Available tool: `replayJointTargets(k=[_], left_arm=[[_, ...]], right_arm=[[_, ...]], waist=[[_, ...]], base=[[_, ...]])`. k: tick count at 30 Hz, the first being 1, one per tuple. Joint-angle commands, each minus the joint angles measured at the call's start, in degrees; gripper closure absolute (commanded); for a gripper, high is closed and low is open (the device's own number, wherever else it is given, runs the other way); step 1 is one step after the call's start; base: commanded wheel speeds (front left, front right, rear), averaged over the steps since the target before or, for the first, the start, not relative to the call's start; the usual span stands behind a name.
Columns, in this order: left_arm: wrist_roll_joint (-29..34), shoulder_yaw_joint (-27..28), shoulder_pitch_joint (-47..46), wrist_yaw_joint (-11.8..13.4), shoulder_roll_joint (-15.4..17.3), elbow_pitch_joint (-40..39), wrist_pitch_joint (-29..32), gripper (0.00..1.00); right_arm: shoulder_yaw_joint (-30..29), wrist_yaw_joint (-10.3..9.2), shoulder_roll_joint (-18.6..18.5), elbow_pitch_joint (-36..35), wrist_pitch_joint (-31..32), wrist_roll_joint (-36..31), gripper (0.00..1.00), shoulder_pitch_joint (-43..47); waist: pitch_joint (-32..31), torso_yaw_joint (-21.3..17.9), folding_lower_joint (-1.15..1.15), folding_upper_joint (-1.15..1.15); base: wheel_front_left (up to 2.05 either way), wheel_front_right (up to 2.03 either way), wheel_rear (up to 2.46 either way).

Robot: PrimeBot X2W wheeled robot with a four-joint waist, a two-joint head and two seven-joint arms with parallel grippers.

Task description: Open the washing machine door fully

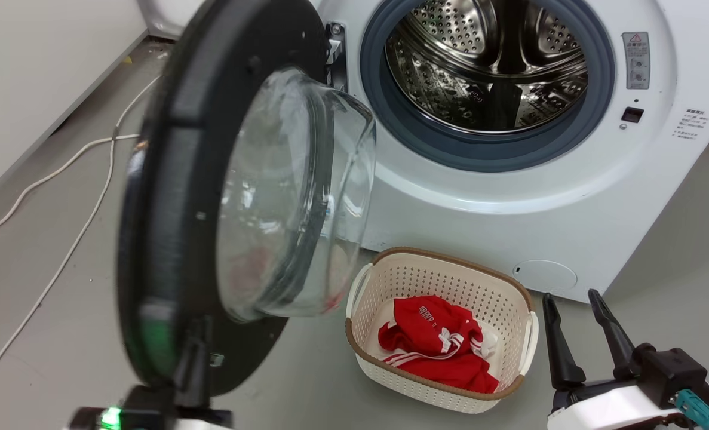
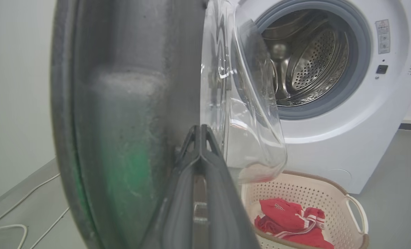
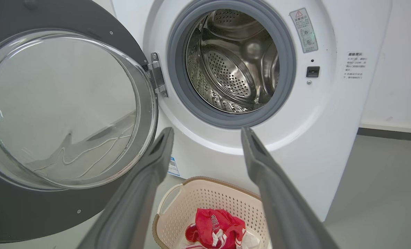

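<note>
Already the washing machine door [image 1: 175, 197] stands swung well out on its hinge [image 3: 155, 74] from the washing machine [image 1: 509, 227], probably short of full swing, with the left gripper [image 2: 200, 129] jaws together at its lower rim and the right gripper [image 1: 570, 295] jaws apart.

light: bright, even | glare: drum [image 1: 450, 83] | blur: washing machine door [image 2: 122, 138], near lens | shadows: soft

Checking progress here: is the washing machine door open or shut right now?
Open. The door stands out from the washing machine on its hinge, leaving the steel drum uncovered. Whether it is fully open, cannot tell.
</note>
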Motion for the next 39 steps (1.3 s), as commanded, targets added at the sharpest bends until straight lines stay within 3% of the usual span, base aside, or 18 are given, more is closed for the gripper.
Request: replayJointTargets(k=[1,9,28,33,39], left_arm=[[-0.5,1.8,-1.4,0.7,1.0,0.6,0.1,1.00],[-3.2,11.4,-4.7,1.3,4.4,3.6,0.0,1.00],[-5.0,28.1,-16.0,-1.7,12.7,18.7,0.0,1.00],[-4.4,30.1,-17.3,-3.0,13.2,21.2,0.0,1.00],[-2.9,31.7,-14.9,-3.7,11.2,19.8,0.0,1.00]], right_arm=[[0.2,-0.03,0.1,0.1,-0.1,-0.2,0.00,-0.8],[-0.2,-0.03,0.1,0.1,-0.1,-1.0,0.00,-2.0],[-0.6,-0.03,0.1,-0.1,0.1,-2.3,0.00,-5.7],[-1.1,-0.03,0.1,0.3,0.0,-2.5,0.00,-5.7],[-0.3,-0.03,0.1,0.7,-0.1,-2.4,0.00,-5.3]], waist=[[0.3,-0.1,0.00,0.00],[2.7,-2.6,0.00,0.00],[8.2,-7.4,0.00,0.00],[7.8,-7.6,0.00,0.00],[5.9,-8.5,0.00,0.00]], base=[[0.00,0.00,0.00],[0.00,0.00,0.00],[0.00,0.00,0.00],[0.00,0.00,0.00],[0.00,0.00,0.00]])
